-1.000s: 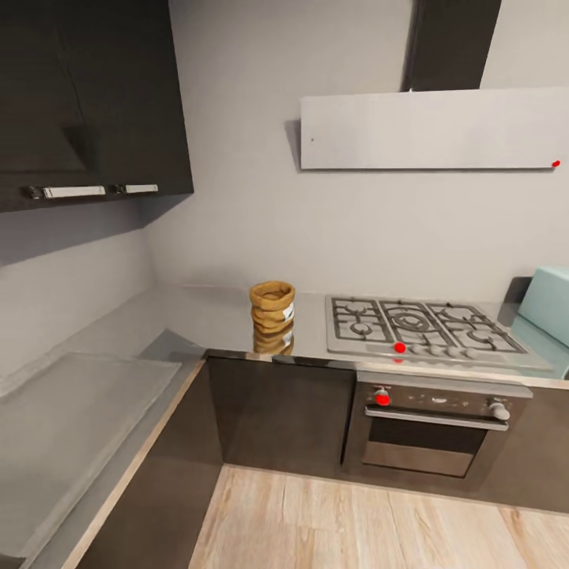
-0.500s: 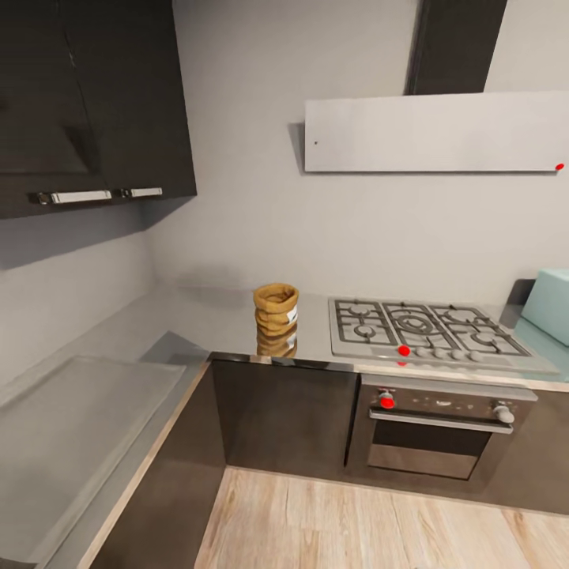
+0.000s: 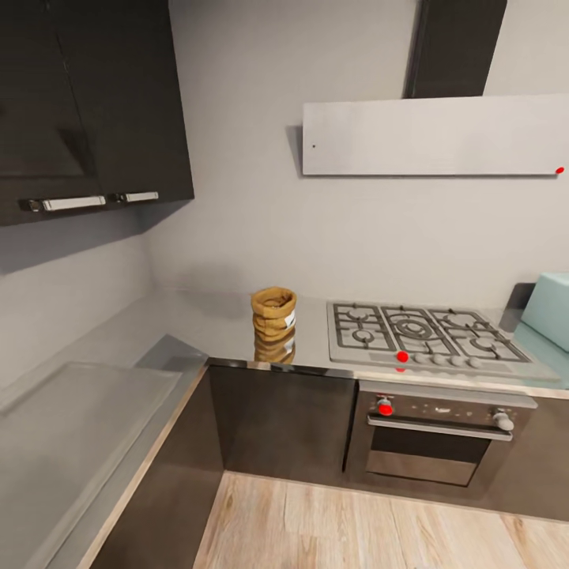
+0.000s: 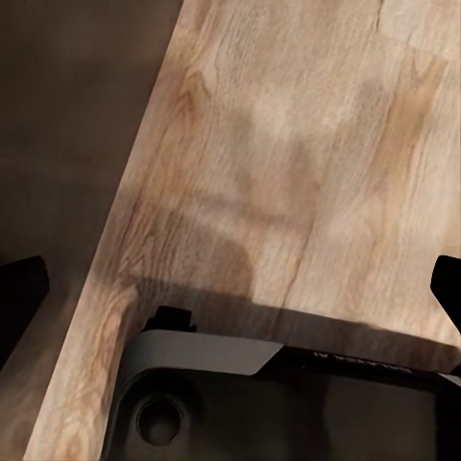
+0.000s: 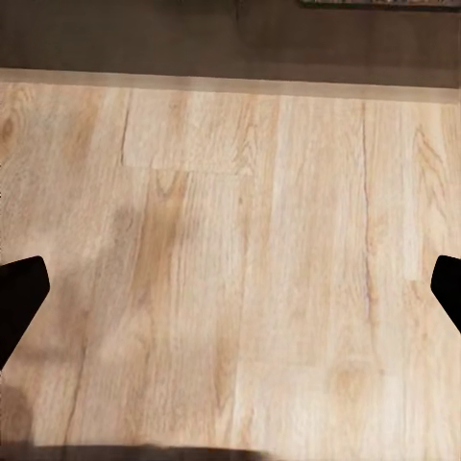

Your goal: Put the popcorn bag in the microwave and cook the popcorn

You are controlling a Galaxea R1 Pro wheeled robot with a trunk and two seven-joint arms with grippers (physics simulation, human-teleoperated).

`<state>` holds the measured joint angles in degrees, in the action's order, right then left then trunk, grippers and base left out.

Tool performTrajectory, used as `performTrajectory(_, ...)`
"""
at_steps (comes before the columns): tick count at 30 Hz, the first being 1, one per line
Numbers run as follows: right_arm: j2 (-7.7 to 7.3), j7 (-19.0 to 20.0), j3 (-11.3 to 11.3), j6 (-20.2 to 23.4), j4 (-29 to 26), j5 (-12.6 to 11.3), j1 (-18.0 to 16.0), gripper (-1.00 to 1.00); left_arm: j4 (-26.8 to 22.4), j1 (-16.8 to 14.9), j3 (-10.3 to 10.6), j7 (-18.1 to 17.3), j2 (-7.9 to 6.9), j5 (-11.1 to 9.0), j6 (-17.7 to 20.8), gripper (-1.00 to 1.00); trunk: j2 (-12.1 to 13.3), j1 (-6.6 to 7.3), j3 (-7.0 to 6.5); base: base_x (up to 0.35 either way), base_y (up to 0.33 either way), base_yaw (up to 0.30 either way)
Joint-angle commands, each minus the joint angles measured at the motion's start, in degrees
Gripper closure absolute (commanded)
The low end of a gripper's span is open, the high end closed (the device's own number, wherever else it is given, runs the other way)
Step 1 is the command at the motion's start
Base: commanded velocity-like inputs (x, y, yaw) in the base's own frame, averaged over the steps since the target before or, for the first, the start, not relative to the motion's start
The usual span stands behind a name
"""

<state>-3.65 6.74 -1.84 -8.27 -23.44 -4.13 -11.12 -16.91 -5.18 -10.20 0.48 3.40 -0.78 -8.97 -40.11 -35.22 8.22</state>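
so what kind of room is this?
A home-style kitchen: a gas hob set in a glossy grey countertop, a built-in oven below it, dark wall cabinets above.

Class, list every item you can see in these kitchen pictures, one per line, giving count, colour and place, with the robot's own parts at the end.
popcorn bag: one, orange-tan, upright on the countertop, left of the hob.
countertop: one, glossy grey, running round the corner.
gas hob: one, grey with metal grates, set in the countertop.
oven: one, dark, below the hob.
microwave: one, pale mint-blue, at the right edge.
extractor hood: one, pale grey, on the wall above the hob.
wall cupboards: dark, upper left.
floor: light wood.
left pincer: dark fingertips spread wide, over the floor.
right pincer: dark fingertips spread wide, over the floor.
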Motion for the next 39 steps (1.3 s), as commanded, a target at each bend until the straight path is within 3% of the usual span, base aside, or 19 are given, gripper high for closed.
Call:
performTrajectory(1, 0.0, 0.5, -0.2, -0.2, 0.1, -0.4, 0.0, -1.0, 0.0, -0.1, -0.1, 0.0, 0.03, -0.1, -0.2, -1.0, 0.3, 0.21, -0.1, 0.0, 0.0, 0.0)
performTrajectory(34, 0.19, 0.8, 0.0, 0.0, 0.0, -0.3, 0.0, -1.0, 0.0, 0.0, 0.0, 0.0, 0.03, 0.2, -0.2, -1.0, 13.6, 7.46, -6.02, 0.0, 0.0, 0.0)
performTrajectory(37, 0.31, 1.1, 0.9, 0.3, -1.0, -0.3, 0.0, -1.0, 0.0, -0.1, 0.0, 0.0, 0.03, 0.2, -0.2, -1.0, 14.8, 8.12, -6.56, 0.0, 0.0, 0.0)
performTrajectory(39, 0.31, 1.1, 3.7, 1.3, -5.0, -0.4, 0.0, -1.0, 0.0, -0.1, -0.1, 0.0, 0.03, 0.2, -0.2, -1.0, 15.6, 8.56, -6.92, 0.0, 0.0, 0.0)
